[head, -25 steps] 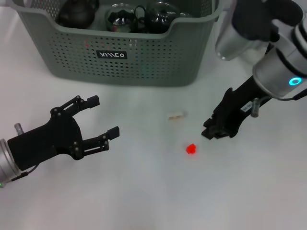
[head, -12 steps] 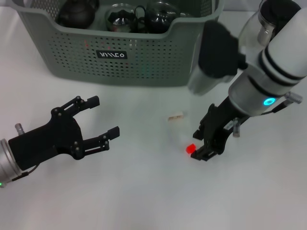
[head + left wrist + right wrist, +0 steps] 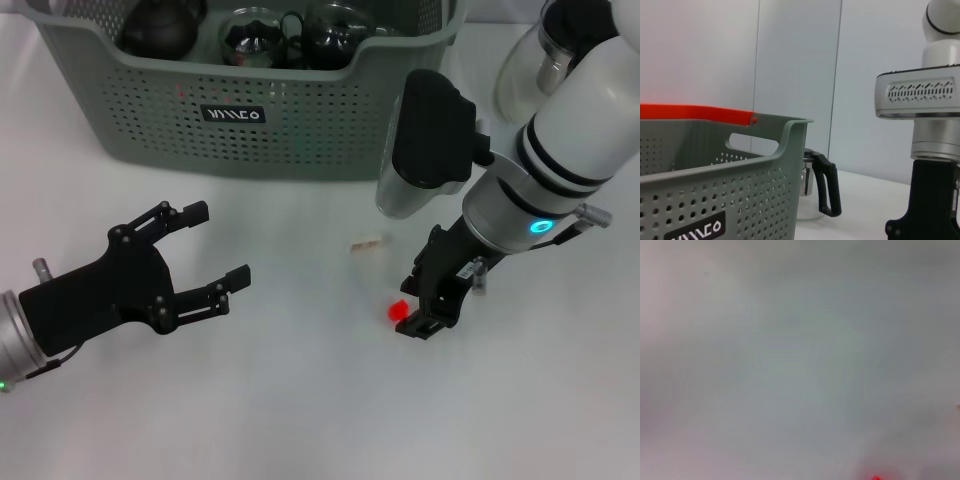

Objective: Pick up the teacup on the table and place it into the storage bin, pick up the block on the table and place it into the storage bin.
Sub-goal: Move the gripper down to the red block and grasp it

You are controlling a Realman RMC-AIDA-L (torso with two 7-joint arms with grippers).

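Small red block (image 3: pixel 398 311) lies on the white desk (image 3: pixel 300 400), out in front of the grey-green perforated plastic storage bin (image 3: pixel 250 110) and touching or just beside the tip of the right gripper (image 3: pixel 420 320). The right jaws are partly open.

Handling, as a judgement: the block looks light, rigid and tiny. A pinch across two opposite flat faces suits it, jaws low to the desk. It may skid or pop out if caught on an edge.

Left gripper (image 3: pixel 200 255), jaws spread and empty, idles well to the left of the block.

Views: the head view alone shows block, bin contents and a pale flat chip (image 3: pixel 367 243) between block and bin. The left wrist view adds the glass teapot with black handle (image 3: pixel 822 190) beside the bin. The right wrist view gives only a red speck (image 3: pixel 875 478) at its edge.
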